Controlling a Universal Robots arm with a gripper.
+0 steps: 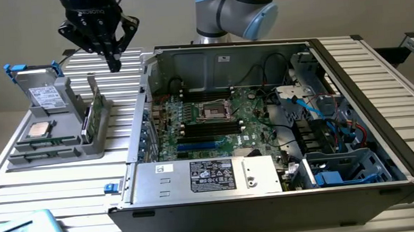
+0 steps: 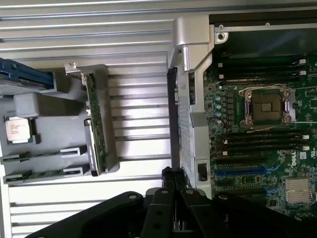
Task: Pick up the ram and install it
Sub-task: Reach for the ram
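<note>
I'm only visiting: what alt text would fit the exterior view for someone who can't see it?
The robot's end effector, shut and empty, hangs above the table between a grey parts tray and an open computer case with its motherboard exposed. The tray, at the exterior view's left, holds ram sticks, a processor chip and an upright green board.

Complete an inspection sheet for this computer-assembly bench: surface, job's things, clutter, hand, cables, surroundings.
Surface: ribbed silver metal table carrying a grey plastic parts tray and an open black computer case.
Job's things: two long thin green ram sticks lie in the tray's slots; green motherboard exposed inside the case.
Clutter: square silver processor chip and upright green board with metal bracket, both in the tray.
Hand: black robot hand shut, holding nothing, above the strip between tray and case.
Cables: blue and black wires inside the case.
Surroundings: plain pale wall.
</note>
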